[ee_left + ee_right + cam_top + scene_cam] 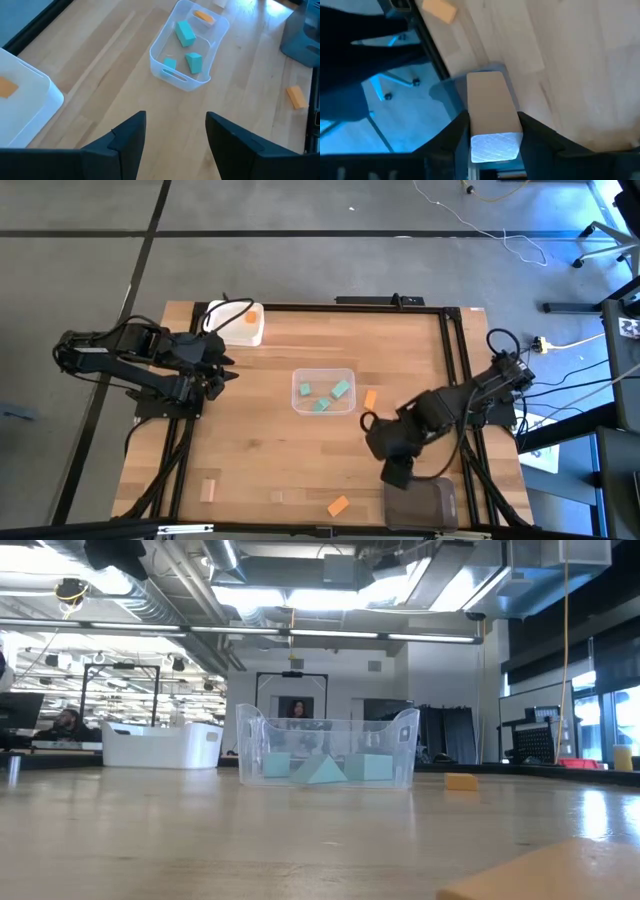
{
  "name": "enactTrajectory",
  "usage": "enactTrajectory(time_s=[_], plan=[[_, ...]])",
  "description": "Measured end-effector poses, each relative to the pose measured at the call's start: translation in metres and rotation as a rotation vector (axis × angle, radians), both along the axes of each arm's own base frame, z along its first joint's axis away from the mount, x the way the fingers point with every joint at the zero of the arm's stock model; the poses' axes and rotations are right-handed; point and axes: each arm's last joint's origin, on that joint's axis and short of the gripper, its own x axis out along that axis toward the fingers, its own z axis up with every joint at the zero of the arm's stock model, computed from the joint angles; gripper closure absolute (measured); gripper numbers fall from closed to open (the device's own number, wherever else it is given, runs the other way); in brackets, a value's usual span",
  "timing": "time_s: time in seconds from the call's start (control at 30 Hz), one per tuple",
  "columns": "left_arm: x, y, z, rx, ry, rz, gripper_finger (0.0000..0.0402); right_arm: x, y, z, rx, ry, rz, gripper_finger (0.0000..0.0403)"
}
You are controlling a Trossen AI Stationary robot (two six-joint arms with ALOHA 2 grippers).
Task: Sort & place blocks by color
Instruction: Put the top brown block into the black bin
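My right gripper point(397, 471) point(494, 137) is shut on a pale tan block point(491, 107) and hangs over the dark grey tub point(421, 503) at the table's near right. My left gripper point(226, 366) point(175, 132) is open above bare table near the left edge, beside the white tub point(240, 324), which holds one orange block point(6, 86). The clear tub point(323, 391) mid-table holds three teal blocks point(185, 33). An orange block point(370, 399) lies flat just right of it. Another orange block point(338, 505) and two tan blocks point(208, 491) lie near the near edge. My right gripper pinches the tan block between its two fingers, one pad on each long side point(470, 125). The block lies along the fingers and its free end point(485, 80) sticks out past the fingertips. It is lifted clear, above the grey tub's rim point(447, 92).
A black frame rail point(452, 350) runs along the table's right side and another along the far edge. Bare wood lies between the clear tub and the near edge. In the low view a blurred block point(545, 875) sits close in the foreground. Cables and chair legs lie on the floor beyond.
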Motion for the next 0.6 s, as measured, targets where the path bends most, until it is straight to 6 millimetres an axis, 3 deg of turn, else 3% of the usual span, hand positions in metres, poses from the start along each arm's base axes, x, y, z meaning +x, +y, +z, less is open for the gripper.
enactTrajectory(time_s=[0.27,0.6], plan=[[0.000,0.000,0.000,-0.012,-0.003,0.012,0.0204,-0.004,0.034,-0.019,-0.005,0.093,0.021,0.0269],[0.000,0.000,0.000,-0.013,-0.004,0.013,0.0204,0.011,0.066,-0.068,-0.047,0.229,0.080,0.0268]])
